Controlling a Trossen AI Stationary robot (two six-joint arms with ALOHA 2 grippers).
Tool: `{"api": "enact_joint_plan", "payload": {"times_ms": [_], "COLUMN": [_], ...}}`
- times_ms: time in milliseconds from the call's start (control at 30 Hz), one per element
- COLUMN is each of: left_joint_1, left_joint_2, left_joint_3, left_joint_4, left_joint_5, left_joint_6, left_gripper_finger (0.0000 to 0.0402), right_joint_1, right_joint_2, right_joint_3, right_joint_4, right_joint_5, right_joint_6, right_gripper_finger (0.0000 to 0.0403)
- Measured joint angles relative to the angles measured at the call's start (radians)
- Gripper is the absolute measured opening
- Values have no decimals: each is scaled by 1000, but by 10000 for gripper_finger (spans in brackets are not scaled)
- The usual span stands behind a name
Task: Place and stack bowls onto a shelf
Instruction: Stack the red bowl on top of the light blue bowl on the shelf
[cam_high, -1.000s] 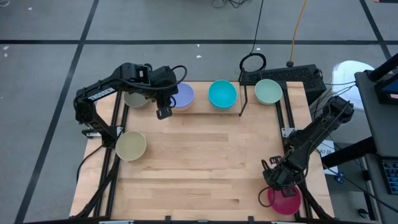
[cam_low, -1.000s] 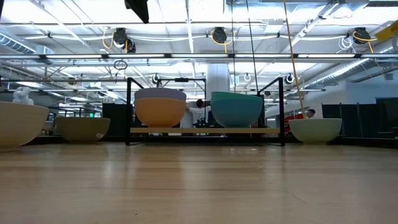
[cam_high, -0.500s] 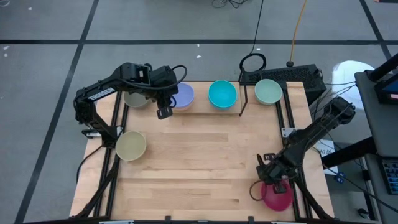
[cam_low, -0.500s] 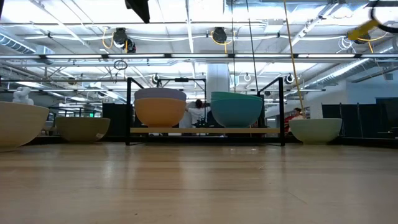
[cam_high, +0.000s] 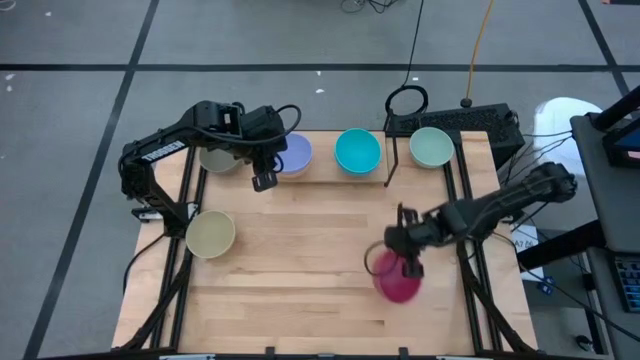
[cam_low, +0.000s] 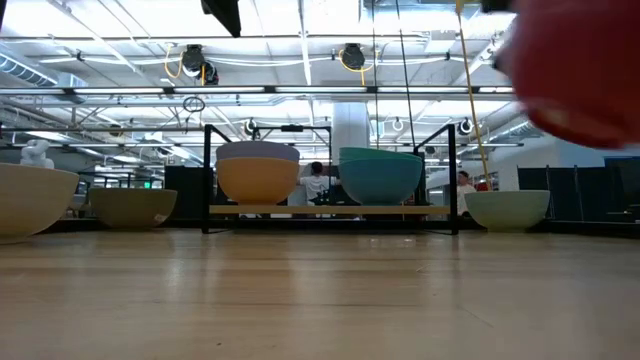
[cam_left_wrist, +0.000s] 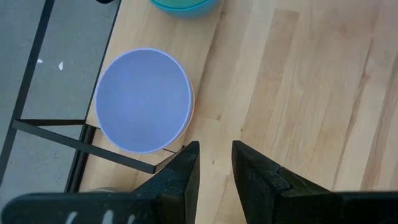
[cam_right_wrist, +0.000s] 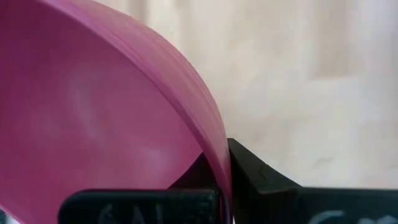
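My right gripper (cam_high: 405, 264) is shut on the magenta bowl (cam_high: 398, 280) above the table's right middle. That bowl shows blurred and high in the low view (cam_low: 580, 70). The shelf (cam_low: 330, 210) stands at the far edge. It carries a lavender bowl (cam_high: 291, 153) stacked in an orange one (cam_low: 258, 180), and a cyan bowl (cam_high: 357, 150) stacked on another. My left gripper (cam_high: 264, 181) hovers open just near of the lavender bowl (cam_left_wrist: 144, 99). The mint green bowl (cam_high: 431, 147), the grey-olive bowl (cam_high: 213, 159) and the beige bowl (cam_high: 210, 234) rest on the tabletop. My right gripper pinches the magenta bowl's rim (cam_right_wrist: 216, 146), one finger (cam_right_wrist: 202, 174) inside the bowl and one finger (cam_right_wrist: 258, 174) outside. The bowl is lifted clear of the table and tilted in the hold.
The mint green bowl sits right of the shelf's right end rods (cam_high: 391, 165). The grey-olive bowl lies left of the shelf, partly under my left arm. Bare wood (cam_high: 310, 260) spreads across the table's middle. A black cable loop (cam_high: 406, 100) lies beyond the far edge.
My right gripper has carried the magenta bowl from the table's near right corner toward the left and far side, lifting it clear of the wood. In the low view the bowl has come into sight high on the right.
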Motion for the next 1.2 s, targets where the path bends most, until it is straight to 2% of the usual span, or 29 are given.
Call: {"api": "enact_joint_plan", "payload": {"times_ms": [67,333,533,767,1033,1200], "left_joint_1": [0,0,0,0,0,0], "left_joint_2": [0,0,0,0,0,0], "left_joint_3": [0,0,0,0,0,0], "left_joint_4": [-1,-2,-3,-8,-8,-9], "left_joint_5": [0,0,0,0,0,0], "left_joint_6": [1,24,36,47,59,62], "left_gripper_finger": [99,99,99,99,99,99], "right_joint_1": [-61,-318,-471,-650,-852,-959], "right_joint_2": [0,24,124,281,426,487], "right_joint_3": [72,366,568,771,920,925], "right_joint_4": [-49,-159,-198,-215,-273,-306], "right_joint_5": [29,26,32,27,18,-74], "right_joint_6": [-53,-253,-447,-564,-620,-675], "right_gripper_finger": [0,0,0,0,0,0]}}
